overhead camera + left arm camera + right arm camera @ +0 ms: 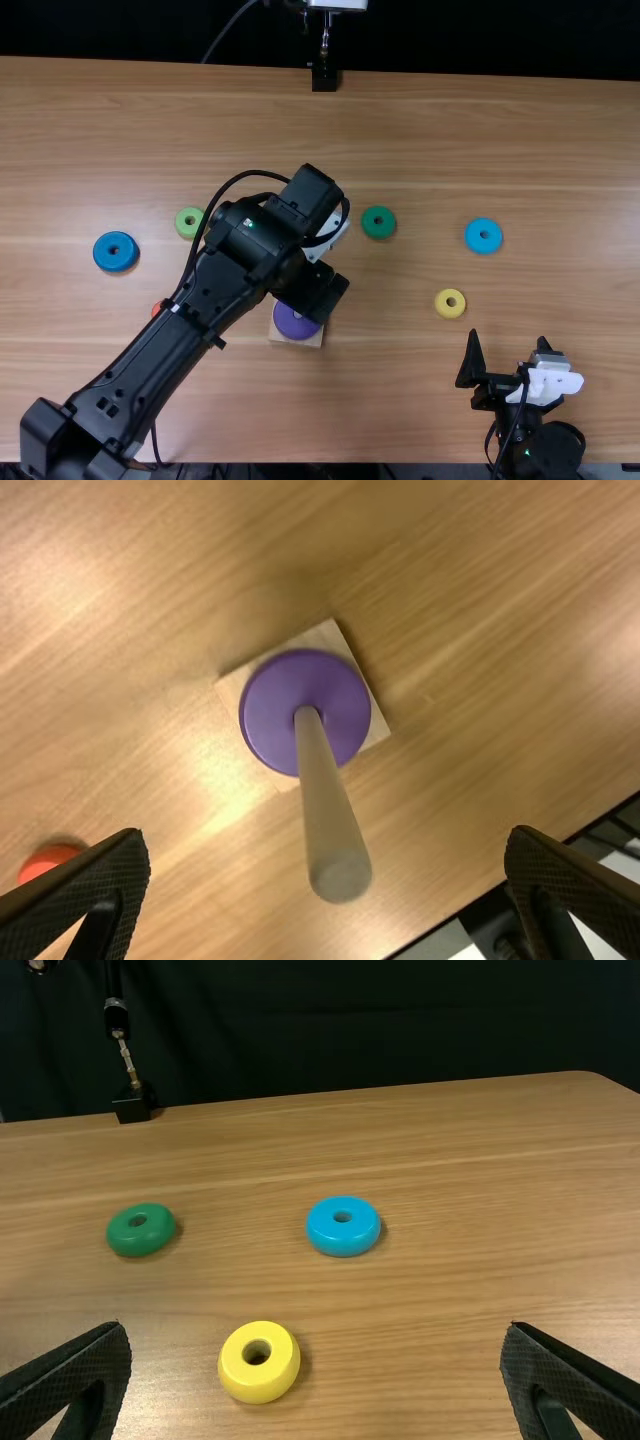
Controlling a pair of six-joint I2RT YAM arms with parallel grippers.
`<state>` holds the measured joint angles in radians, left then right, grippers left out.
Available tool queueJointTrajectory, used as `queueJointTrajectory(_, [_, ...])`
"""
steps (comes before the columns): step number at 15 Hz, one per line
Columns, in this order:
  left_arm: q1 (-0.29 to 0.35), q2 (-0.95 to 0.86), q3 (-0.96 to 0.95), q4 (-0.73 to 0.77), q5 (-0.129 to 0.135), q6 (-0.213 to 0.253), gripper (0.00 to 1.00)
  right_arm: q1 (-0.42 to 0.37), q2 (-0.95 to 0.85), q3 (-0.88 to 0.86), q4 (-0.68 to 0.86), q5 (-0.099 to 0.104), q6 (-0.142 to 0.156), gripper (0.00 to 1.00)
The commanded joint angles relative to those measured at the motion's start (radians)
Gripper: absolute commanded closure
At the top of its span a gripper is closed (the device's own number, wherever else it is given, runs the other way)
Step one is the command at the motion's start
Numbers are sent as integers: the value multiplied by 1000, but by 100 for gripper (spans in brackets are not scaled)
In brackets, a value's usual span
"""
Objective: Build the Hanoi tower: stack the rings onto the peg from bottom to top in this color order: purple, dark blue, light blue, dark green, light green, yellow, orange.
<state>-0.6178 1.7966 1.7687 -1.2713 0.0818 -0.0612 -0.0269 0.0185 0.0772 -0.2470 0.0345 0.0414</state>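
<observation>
Find the purple ring (268, 712) around the peg (333, 825), flat on the square wooden base (326, 636). Directly above, see the left tool (318, 290) spread wide. Nearby on the worktop (400, 400), partly under the left arm (170, 350) in the top view, spot the orange ring (46, 860); farther back, light green (182, 230) and dark blue rings (104, 259). To the peg's right, find dark green (368, 230), yellow (440, 308) and light blue rings (473, 243). Nearer the front edge, see the right tool (508, 341), also spread.
</observation>
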Motion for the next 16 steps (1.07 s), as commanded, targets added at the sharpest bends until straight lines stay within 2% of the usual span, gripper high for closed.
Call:
queueJointTrajectory(1, [59, -37, 61, 32, -3, -11, 0, -10, -19, -63, -69, 13, -1, 0])
queueJointTrajectory(4, [165, -117, 63, 152, -8, -11, 0, -10, -19, -63, -69, 13, -1, 0])
queueJointTrajectory(6, [279, -180, 41, 189, -12, -11, 0, -10, -19, -63, -69, 13, -1, 0])
queueJointTrajectory(9, [460, -287, -138, 189, -23, -9, 0, -10, -19, -63, -69, 13, -1, 0])
queueJointTrajectory(14, [751, -396, -414, 191, -19, 12, 0, -10, -19, -63, -69, 13, -1, 0])
queueJointTrajectory(15, [790, -396, -448, 189, -19, 13, 0, -10, -19, -63, -69, 13, -1, 0])
queueJointTrajectory(16, [819, -384, -463, 178, -21, 37, 0, -10, -19, -63, -69, 13, -1, 0])
